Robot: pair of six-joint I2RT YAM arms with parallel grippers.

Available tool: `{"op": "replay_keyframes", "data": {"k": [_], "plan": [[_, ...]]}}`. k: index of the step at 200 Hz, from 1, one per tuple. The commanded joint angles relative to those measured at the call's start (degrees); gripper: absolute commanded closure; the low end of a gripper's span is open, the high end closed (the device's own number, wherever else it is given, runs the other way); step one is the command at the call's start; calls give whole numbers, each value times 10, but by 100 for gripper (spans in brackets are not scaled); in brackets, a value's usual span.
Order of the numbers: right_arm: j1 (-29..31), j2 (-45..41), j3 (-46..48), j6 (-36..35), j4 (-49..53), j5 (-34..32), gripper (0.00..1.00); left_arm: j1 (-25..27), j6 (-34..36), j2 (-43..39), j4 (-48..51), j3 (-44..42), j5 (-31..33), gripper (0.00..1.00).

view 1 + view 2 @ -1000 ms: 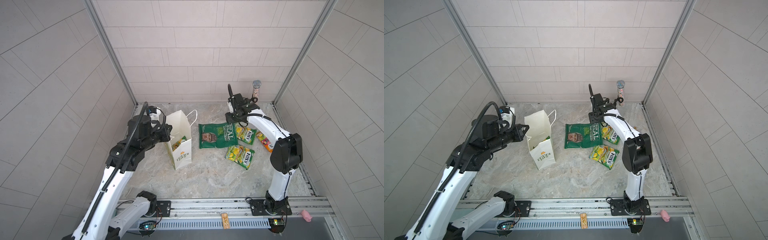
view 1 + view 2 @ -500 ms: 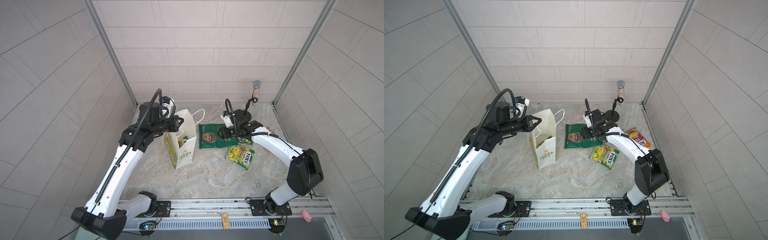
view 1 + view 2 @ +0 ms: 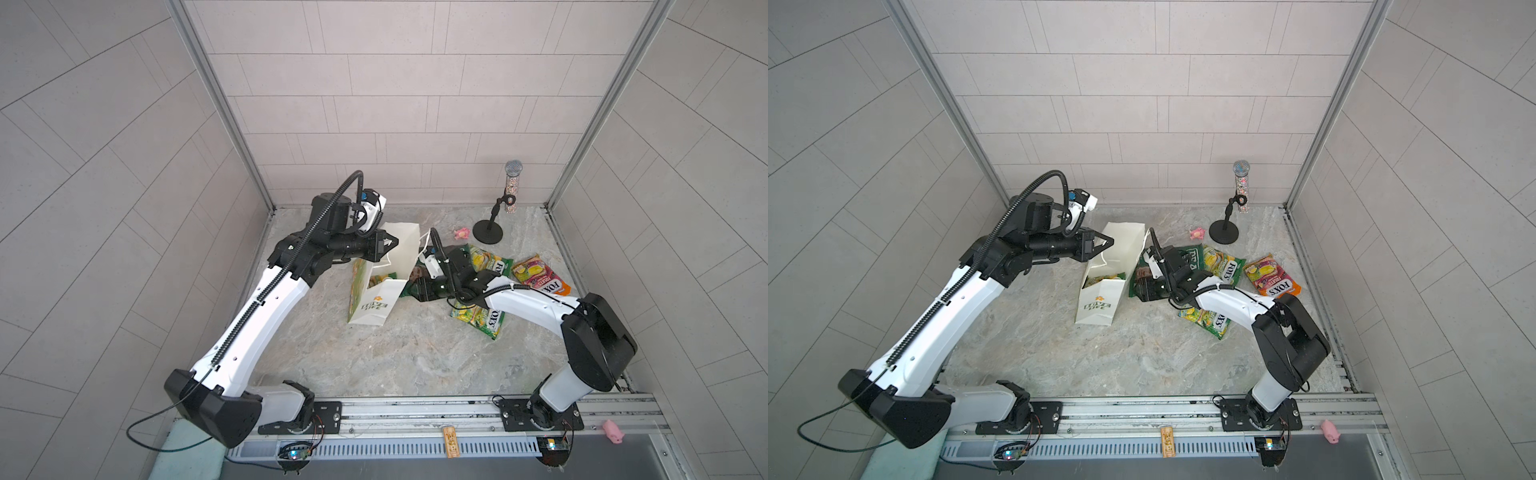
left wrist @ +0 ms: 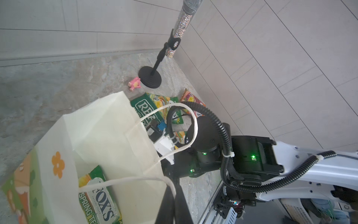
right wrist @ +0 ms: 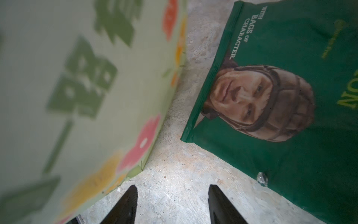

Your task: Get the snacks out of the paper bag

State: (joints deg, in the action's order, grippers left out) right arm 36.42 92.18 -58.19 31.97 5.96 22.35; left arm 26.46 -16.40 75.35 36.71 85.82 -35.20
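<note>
The white paper bag (image 3: 376,305) (image 3: 1098,305) stands tilted at the middle left in both top views. My left gripper (image 3: 392,241) (image 4: 173,191) is shut on its white cord handle (image 4: 124,179) above the mouth. A yellow-green FOX'S packet (image 4: 100,197) (image 3: 380,278) lies inside. My right gripper (image 5: 172,187) (image 3: 1140,286) hangs open and empty just above the floor, between the bag's printed side (image 5: 77,77) and the dark green REAL chips bag (image 5: 290,48) (image 3: 1190,257). On the floor to the right lie two FOX'S packets (image 3: 486,262) (image 3: 482,320) and an orange-red packet (image 3: 540,276).
A glitter microphone on a black stand (image 3: 488,237) is at the back right, with a small pink toy (image 3: 461,233) beside its base. Another pink toy (image 3: 613,431) lies on the front rail. Tiled walls close in the back and both sides.
My right gripper has swung left from over the packets and come down beside the bag. My left gripper has shifted right with the handle, and the bag leans more.
</note>
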Motion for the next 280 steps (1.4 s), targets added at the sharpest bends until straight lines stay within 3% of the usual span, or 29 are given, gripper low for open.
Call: {"op": "replay_keyframes", "data": {"k": [1,34,94,120,148,174,232,280], "plan": [[17,3,13,35,-60,12,40,23,24,9,-6,25,-16,100],[16,-45,62,31,-11,-47,40,45,30,11,8,25,8,100],[-40,-266,174,18,121,-239,40,81,-5,-8,1,6,35,100],[-121,-361,166,1,169,-202,41,105,-36,-14,-21,-7,41,100],[-169,-401,100,-36,247,-202,42,141,-60,-15,-40,-22,55,100],[-173,-401,37,-53,272,-176,42,168,-70,-18,-41,-36,81,100],[-163,-368,-14,-42,205,41,47,198,-84,-45,-41,-66,105,100],[-134,-351,-42,-65,216,3,48,203,-88,-58,-38,-78,111,100]]}}
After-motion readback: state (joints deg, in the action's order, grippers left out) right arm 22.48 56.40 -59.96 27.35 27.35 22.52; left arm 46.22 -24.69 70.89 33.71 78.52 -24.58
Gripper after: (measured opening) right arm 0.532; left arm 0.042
